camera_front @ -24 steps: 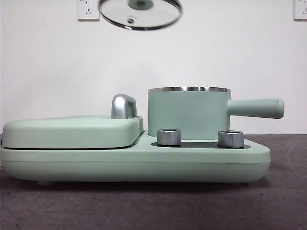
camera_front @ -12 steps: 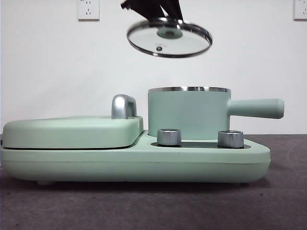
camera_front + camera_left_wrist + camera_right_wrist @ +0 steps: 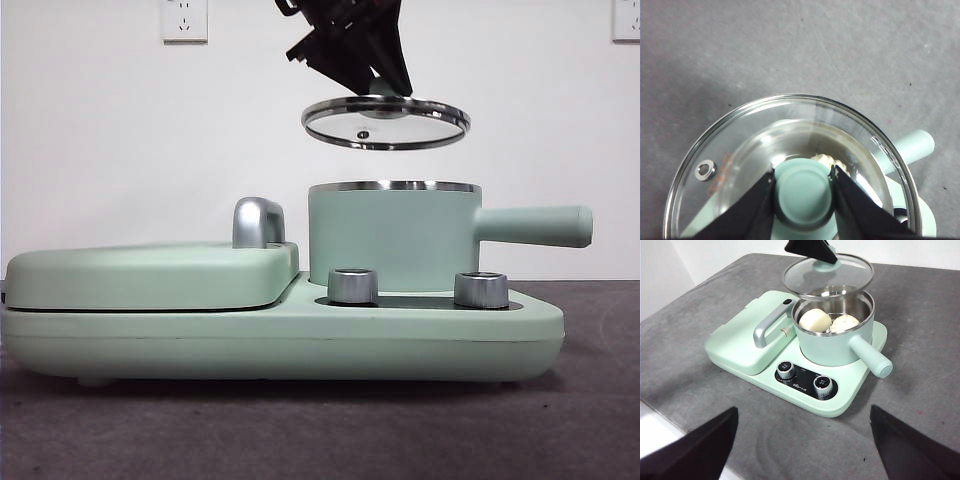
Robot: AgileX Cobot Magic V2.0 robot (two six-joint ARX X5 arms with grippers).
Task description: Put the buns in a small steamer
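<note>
My left gripper (image 3: 803, 176), clamped on the lid (image 3: 386, 122) knob, holds it just above the small steamer (image 3: 394, 238); both buns (image 3: 815, 320) lie inside. My right gripper (image 3: 805, 440) waits, spread wide.

Left gripper (image 3: 802, 186): two matte black jaws, flat and wedge-shaped, narrowing to blunt tips.
Left gripper body: angular black housing of stepped, faceted plates.
Right gripper (image 3: 802, 440): two broad black jaws, triangular, plain, no visible markings.
</note>
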